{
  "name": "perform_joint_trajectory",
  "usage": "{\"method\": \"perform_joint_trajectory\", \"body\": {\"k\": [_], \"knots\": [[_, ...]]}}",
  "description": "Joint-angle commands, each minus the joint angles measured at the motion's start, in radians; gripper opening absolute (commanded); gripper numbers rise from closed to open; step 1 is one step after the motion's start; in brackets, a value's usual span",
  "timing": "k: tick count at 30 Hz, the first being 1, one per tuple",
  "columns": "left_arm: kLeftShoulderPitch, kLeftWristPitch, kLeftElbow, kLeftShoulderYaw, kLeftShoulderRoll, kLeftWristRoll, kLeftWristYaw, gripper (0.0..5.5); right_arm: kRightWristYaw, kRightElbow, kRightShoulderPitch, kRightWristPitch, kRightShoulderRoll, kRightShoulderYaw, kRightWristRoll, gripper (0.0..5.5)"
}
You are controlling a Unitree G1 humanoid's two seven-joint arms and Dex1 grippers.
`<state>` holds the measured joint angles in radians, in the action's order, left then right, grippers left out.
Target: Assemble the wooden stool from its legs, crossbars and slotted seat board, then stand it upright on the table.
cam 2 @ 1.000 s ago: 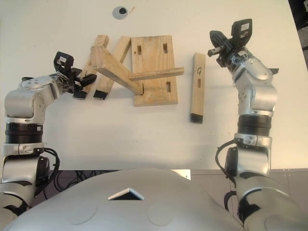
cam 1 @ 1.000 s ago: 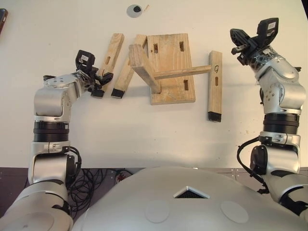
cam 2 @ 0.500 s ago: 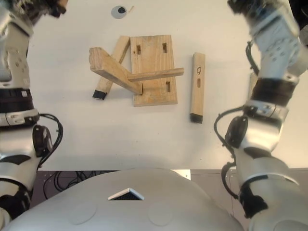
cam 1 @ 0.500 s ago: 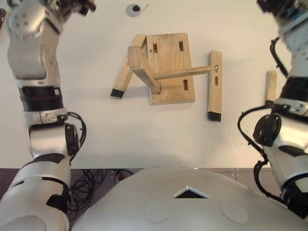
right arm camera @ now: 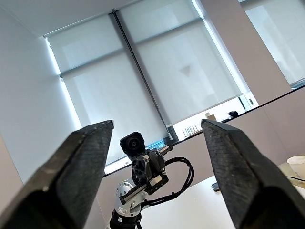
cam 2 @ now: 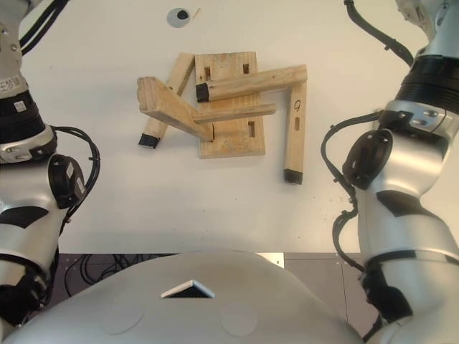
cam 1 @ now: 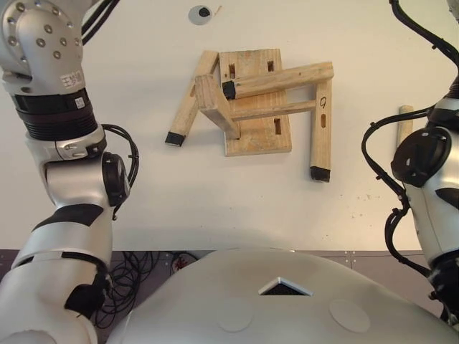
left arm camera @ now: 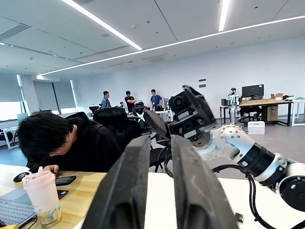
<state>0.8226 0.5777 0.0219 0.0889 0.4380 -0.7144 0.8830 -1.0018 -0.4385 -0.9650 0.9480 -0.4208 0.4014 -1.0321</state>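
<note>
While both arms are held high above the desk [cam 1: 215, 193], nothing steadies the half-built stool, and that looks like the main hazard. Nearest lies the marked leg [cam 1: 320, 136], flat, its black-capped foot toward the robot, just right of the slotted seat board [cam 1: 259, 137]. From the board's left side a standing leg [cam 1: 214, 105] rises at a tilt, and a crossbar [cam 1: 274, 110] runs from it toward the marked leg but stops short. A loose leg [cam 1: 283, 77] rests across board and marked leg. A clumsy descent or a sideways nudge could roll it off or lever the tilted leg out of its slot. Another leg [cam 1: 185, 107] lies against the board's left edge, and a short bar [cam 1: 404, 120] sits well to the right. I cannot tell whether the crossbar is seated in the standing leg, and the right arm cuts off the short bar. Beyond is a grey disc [cam 1: 201, 13]. The left gripper [left arm camera: 161, 140] is nearly closed on nothing; the right gripper [right arm camera: 157, 123] is spread wide, empty.
</note>
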Motion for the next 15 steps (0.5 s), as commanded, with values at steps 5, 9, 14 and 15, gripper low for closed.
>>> {"method": "perform_joint_trajectory", "body": {"k": [5,9,14,15], "knots": [[-0.09,-0.177,-0.164,-0.24,0.178,0.385,0.1,0.17,0.081,-0.027,0.069,-0.125,-0.117,0.074,0.097,3.69],[-0.103,-0.306,-0.393,-0.351,0.105,0.471,0.223,0.73,0.14,-0.027,0.113,-0.193,-0.04,0.027,0.162,3.69],[-0.137,-0.374,-0.511,-0.372,0.041,0.513,0.254,1.43,0.169,0.062,0.206,-0.18,-0.01,0.001,0.171,3.69],[-0.138,-0.383,-0.532,-0.378,0.03,0.525,0.255,1.64,0.177,0.072,0.22,-0.179,-0.01,0.004,0.168,3.69]]}}
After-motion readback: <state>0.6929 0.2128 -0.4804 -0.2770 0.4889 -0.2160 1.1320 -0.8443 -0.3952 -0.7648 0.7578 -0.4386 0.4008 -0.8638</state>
